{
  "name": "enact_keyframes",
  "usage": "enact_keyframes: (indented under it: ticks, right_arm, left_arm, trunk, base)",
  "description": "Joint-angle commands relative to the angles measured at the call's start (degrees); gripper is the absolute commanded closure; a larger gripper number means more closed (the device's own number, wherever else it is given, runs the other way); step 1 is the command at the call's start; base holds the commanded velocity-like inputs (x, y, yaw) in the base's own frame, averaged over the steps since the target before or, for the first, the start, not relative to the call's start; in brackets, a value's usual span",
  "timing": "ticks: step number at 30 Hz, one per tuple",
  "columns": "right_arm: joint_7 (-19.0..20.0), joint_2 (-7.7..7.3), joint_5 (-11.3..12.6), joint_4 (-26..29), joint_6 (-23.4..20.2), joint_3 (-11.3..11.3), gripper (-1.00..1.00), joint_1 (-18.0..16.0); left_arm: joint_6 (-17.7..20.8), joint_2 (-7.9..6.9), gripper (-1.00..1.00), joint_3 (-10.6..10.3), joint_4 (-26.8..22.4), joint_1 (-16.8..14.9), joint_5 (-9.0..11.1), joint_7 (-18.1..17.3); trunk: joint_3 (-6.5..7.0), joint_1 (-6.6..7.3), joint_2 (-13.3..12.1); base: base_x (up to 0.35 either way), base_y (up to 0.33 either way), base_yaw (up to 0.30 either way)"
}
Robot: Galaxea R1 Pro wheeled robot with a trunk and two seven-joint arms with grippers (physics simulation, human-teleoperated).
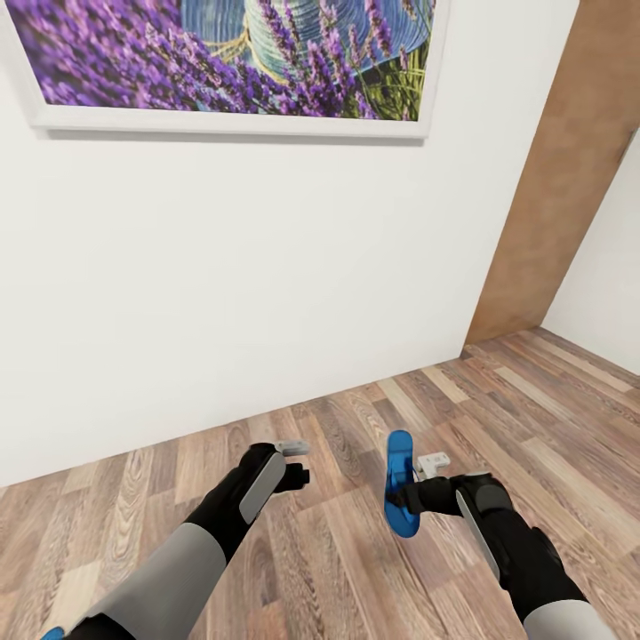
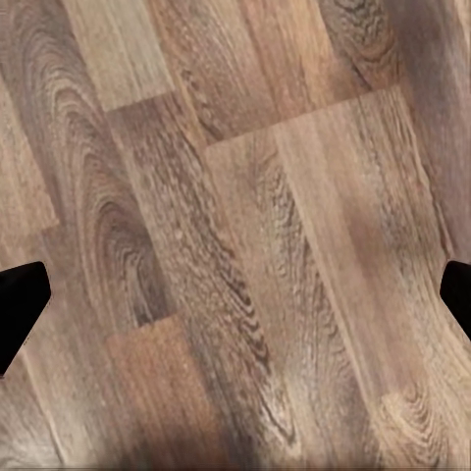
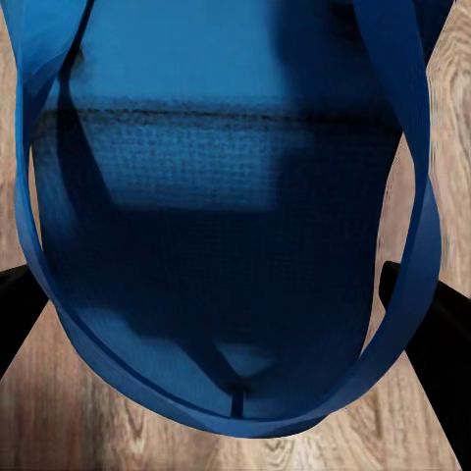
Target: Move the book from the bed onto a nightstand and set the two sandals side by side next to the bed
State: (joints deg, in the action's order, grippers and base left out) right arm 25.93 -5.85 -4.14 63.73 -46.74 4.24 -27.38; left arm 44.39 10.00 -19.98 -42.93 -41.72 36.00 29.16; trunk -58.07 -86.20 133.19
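- The scene is seen by the head view from above, forward and down over both arms, toward a plain white wall (image 1: 267, 267) with a white-framed purple lavender picture (image 1: 231, 62) and the brown wood-plank floor (image 1: 356, 569) in front of it.
- The same plank floor (image 2: 235, 235) is looked at by the left wrist view from very near, along two black fingertips (image 2: 18, 309) at the picture's edges.
- A bright blue flip-flop sandal with thong straps (image 3: 226, 216) is faced by the right wrist view at very close range; the floor is seen only around it.
- The sandal (image 1: 400, 484) and the floor are shared with the head view.
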Motion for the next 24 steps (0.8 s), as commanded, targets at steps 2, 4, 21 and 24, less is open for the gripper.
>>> enact_keyframes:
  ticks: [2, 4, 21, 24]
  right_arm:
    - [0.4, -0.04, -0.4, 0.1, -0.2, 0.1, 1.00, 0.0]
    - [0.4, -0.04, -0.4, 0.1, -0.2, 0.1, 1.00, 0.0]
    - [0.4, -0.04, -0.4, 0.1, -0.2, 0.1, 1.00, 0.0]
    - [0.4, -0.04, -0.4, 0.1, -0.2, 0.1, 1.00, 0.0]
  left_arm:
    - [0.1, 0.00, -1.00, -0.1, 0.0, 0.0, 0.6, 0.5]
    - [0.1, 0.00, -1.00, -0.1, 0.0, 0.0, 0.6, 0.5]
    - [-0.1, 0.00, -1.00, -0.1, 0.0, 0.0, 0.6, 0.5]
    - [-0.1, 0.00, -1.00, -0.1, 0.0, 0.0, 0.6, 0.5]
  trunk:
    - [-0.05, 0.01, 0.0]
    - [-0.05, 0.01, 0.0]
    - [-0.05, 0.01, 0.0]
    - [-0.05, 0.01, 0.0]
  base:
    - [-0.031, 0.195, 0.000]
    - [-0.020, 0.228, 0.000]
    - [-0.005, 0.169, 0.000]
    - [0.000, 0.021, 0.000]
